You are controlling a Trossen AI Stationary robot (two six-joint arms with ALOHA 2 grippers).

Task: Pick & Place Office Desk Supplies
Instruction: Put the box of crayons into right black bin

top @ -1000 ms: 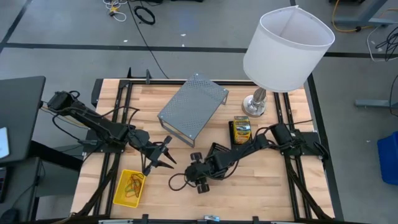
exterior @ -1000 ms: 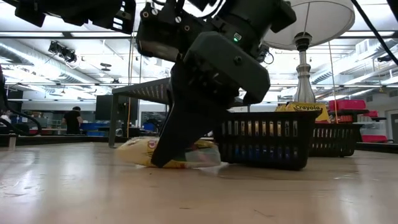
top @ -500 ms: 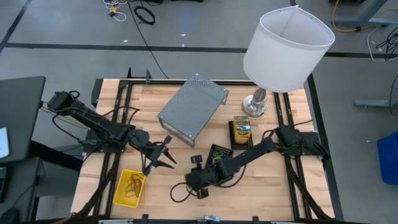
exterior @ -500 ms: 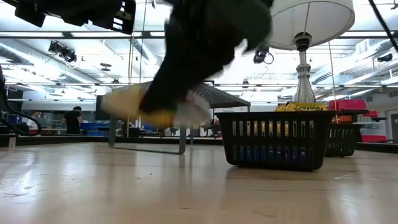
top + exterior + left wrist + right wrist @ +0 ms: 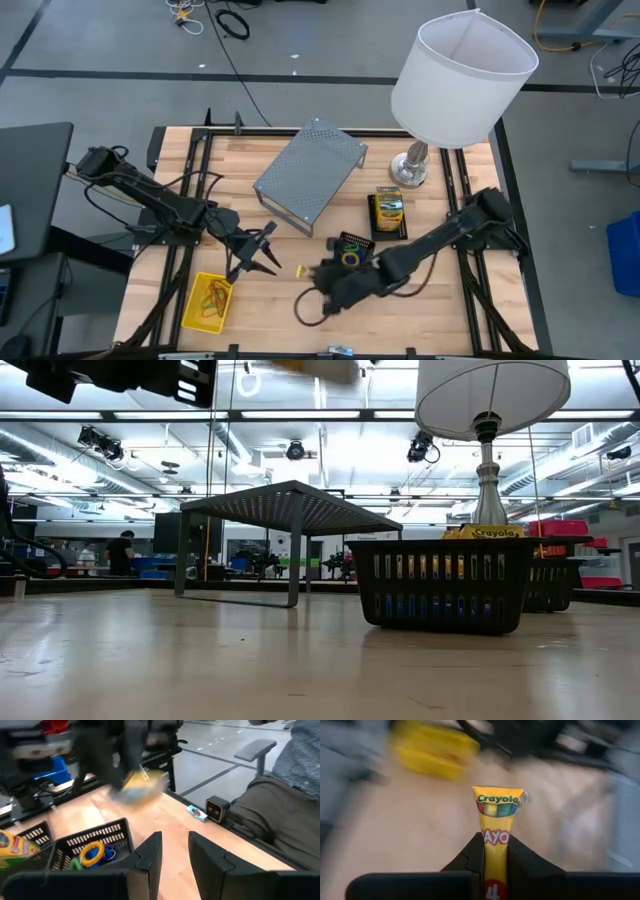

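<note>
R gripper pinches crayon packet above table; L gripper jaws slightly apart, empty, near yellow basket.

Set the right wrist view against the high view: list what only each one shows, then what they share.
Only the right wrist view: the right gripper shut on a yellow Crayola crayon pack, its printed label readable.

Only the high view: the whole table, the white-shaded lamp, the grey mesh stand, a crayon box lying by the lamp base, a black mesh tray holding coloured loops, and the left gripper waiting open above the table.

Both: the yellow basket and the wooden tabletop.
</note>
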